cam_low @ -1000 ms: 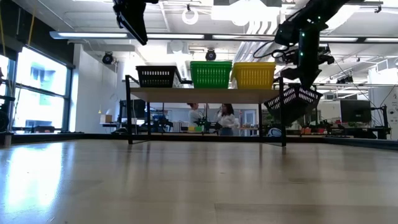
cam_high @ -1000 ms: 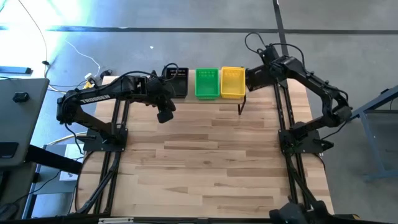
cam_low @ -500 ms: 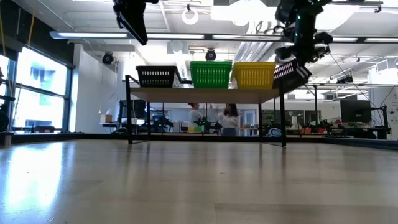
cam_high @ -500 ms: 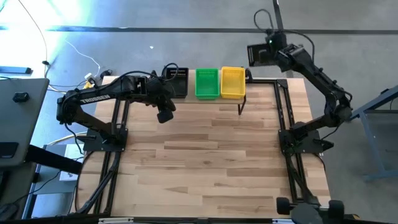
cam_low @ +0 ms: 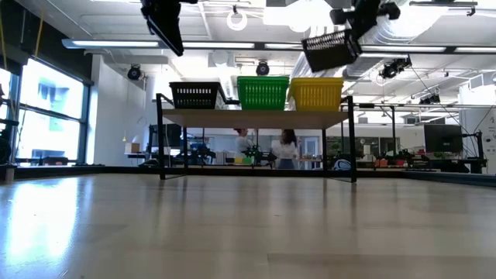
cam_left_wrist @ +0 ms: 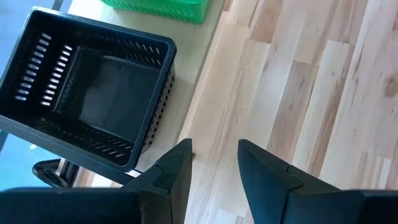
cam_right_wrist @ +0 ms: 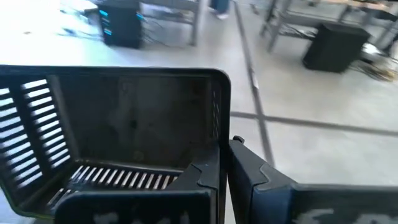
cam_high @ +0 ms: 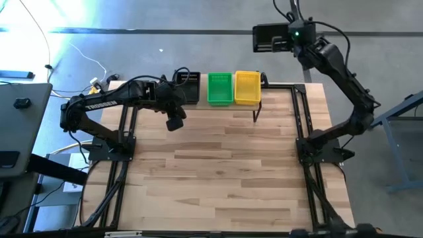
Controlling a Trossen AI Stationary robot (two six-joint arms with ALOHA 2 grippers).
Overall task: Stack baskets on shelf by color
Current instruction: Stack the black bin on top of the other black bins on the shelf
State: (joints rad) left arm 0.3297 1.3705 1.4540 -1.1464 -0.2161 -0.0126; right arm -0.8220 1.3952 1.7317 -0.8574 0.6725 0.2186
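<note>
The shelf (cam_low: pixel 256 118) stands at the table's far edge and carries a black basket (cam_high: pixel 187 86), a green basket (cam_high: pixel 220 88) and a yellow basket (cam_high: pixel 247 87) side by side on their bottoms. In the low view they are the black (cam_low: pixel 194 94), green (cam_low: pixel 263 92) and yellow (cam_low: pixel 315 93) baskets. My right gripper (cam_right_wrist: pixel 225 180) is shut on another black basket (cam_high: pixel 269 38), raised high over the shelf's right end (cam_low: pixel 332 48). My left gripper (cam_left_wrist: pixel 214 168) is open and hovers above the table just in front of the shelf's black basket (cam_left_wrist: pixel 93 99). My right gripper has the black basket by one side wall's rim (cam_right_wrist: pixel 221 146), close to a corner. One finger (cam_right_wrist: pixel 208 180) is inside the basket and the other (cam_right_wrist: pixel 252 180) outside. The basket is lifted clear, tilted, above and slightly right of the yellow basket.
Bare butcher-block tabletop (cam_high: pixel 225 172) stretches in front of the shelf. The shelf's black legs (cam_low: pixel 353 147) stand at its ends. People (cam_low: pixel 283 147) show far off in the room behind the shelf. A grey desk (cam_high: pixel 20 112) lies beyond the table's left edge.
My right gripper has carried the black basket from low beside the shelf's right end upward and toward the table's left, to well above the yellow basket. The basket has turned in the hold and now tilts the other way. The left arm kept still.
</note>
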